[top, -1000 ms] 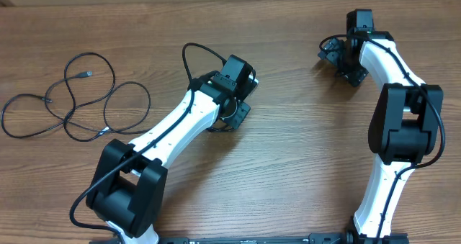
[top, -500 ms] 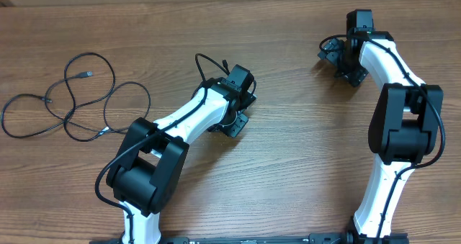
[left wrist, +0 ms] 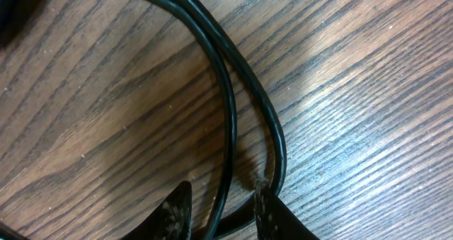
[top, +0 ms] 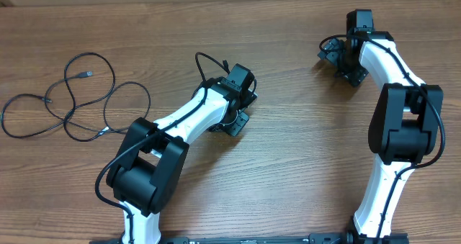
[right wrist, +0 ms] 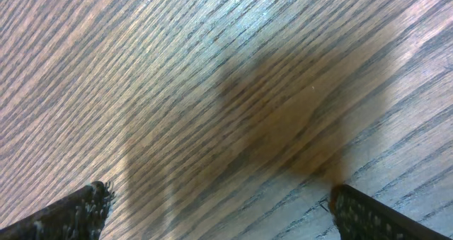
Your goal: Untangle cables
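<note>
The cables (top: 75, 113) lie in loose overlapping loops at the far left of the table, thin and black with small plug ends. My left gripper (top: 234, 122) sits low over the table's middle, well to the right of them. In the left wrist view its fingertips (left wrist: 219, 204) stand apart, and one black cord (left wrist: 228, 112) runs loose between them. A second black cord (left wrist: 272, 127) curves round the outside of the right finger (left wrist: 263, 201). I cannot tell whether these cords belong to the tangle. My right gripper (top: 333, 57) is open wide over bare wood (right wrist: 219, 197) at the back right.
A thick black wire (top: 207, 60) arches off the left arm's wrist. The left arm (top: 180, 118) slants across the table's front left and the right arm (top: 392, 93) stands along the right side. The wooden table (top: 288, 157) runs to a back edge (top: 216, 1).
Between one second and half a second ago the left arm's elbow swung right, while its gripper shifted only slightly. Nothing has visibly moved since. The right arm has held still.
</note>
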### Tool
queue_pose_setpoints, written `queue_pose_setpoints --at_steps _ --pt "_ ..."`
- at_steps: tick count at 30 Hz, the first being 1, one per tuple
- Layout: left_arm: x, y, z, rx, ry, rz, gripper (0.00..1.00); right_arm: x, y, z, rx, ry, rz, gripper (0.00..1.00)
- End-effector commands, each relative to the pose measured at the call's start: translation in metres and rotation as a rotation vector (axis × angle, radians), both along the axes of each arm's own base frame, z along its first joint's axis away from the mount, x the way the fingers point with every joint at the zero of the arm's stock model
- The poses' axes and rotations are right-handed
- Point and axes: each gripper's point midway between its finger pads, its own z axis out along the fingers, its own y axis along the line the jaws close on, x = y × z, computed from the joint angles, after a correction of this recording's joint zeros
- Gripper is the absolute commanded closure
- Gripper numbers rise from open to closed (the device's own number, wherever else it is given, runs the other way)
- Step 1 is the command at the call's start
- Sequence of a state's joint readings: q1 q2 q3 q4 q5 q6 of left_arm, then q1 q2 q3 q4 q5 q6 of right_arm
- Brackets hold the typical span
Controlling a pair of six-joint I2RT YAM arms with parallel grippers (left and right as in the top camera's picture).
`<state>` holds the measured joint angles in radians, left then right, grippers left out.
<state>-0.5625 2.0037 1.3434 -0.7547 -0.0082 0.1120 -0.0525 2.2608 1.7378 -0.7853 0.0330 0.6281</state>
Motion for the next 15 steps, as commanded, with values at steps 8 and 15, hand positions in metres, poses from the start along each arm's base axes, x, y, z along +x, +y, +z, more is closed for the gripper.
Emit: queue_pose_setpoints --at_steps 8,15 --pt "0.002 0.003 -0.01 0.007 0.0 -0.007 0.71 -0.009 -0.001 -0.021 0.006 0.048 -0.003 0.0" --pt "0.004 0.013 -0.014 0.054 -0.02 0.001 0.8 -0.009 -0.001 -0.021 0.006 0.048 -0.003 0.0"
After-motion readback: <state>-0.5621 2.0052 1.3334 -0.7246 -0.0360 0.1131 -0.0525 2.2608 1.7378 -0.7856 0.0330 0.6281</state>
